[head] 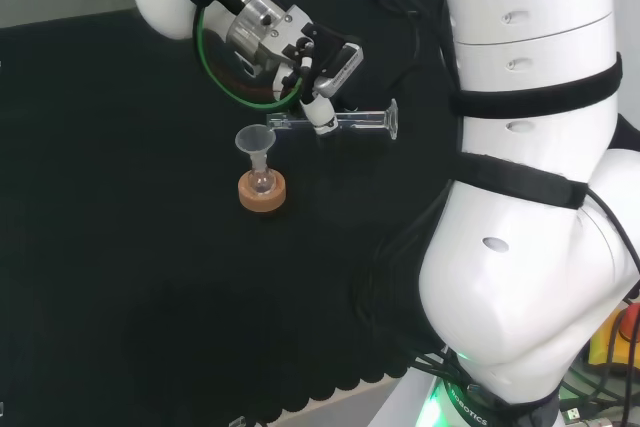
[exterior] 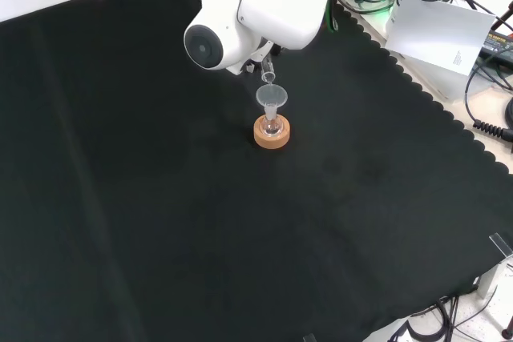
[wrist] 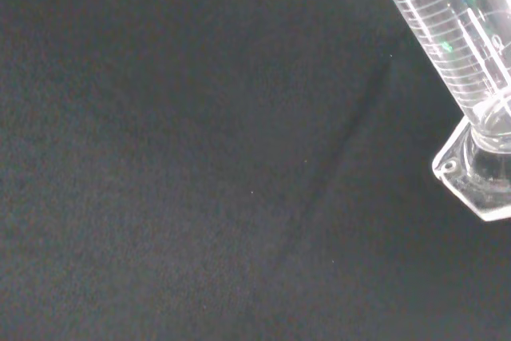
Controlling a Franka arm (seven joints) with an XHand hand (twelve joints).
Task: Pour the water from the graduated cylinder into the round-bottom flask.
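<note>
Graduated cylinder (head: 345, 122) held level above the black cloth (head: 120, 247).

It is gripped by the hand (head: 300, 57), whose fingers (head: 320, 112) are curled round its middle. Its mouth is seen just above the clear funnel (head: 256, 142) seated in the round-bottom flask (head: 262, 183) on the cork ring (head: 262, 193); its foot points right in the head view.

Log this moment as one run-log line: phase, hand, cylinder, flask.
phase: pouring | hand: shut on graduated cylinder | cylinder: about level, mouth over funnel | round-bottom flask: upright on cork ring, funnel in neck
</note>
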